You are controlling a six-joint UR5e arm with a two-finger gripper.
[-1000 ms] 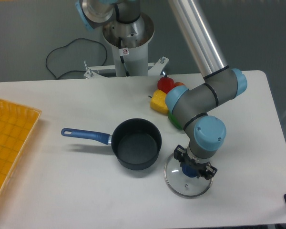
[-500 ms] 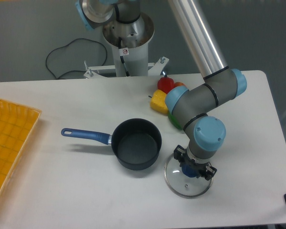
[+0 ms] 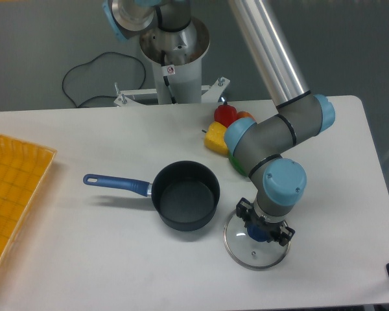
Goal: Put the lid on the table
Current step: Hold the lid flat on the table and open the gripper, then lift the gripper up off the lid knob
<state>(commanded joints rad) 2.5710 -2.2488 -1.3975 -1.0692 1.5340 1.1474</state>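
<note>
The lid, clear glass with a thin metal rim and a blue knob, lies flat on the white table just right of the saucepan. My gripper points straight down over the knob. Its black fingers stand spread on either side of the knob, so it looks open around it. The wrist hides the lid's far edge and most of the knob.
A dark saucepan with a blue handle sits left of the lid, almost touching it. Red, yellow and green toy foods lie behind the arm. A yellow-orange gridded tray lies at the left edge. The table's front edge is close below the lid.
</note>
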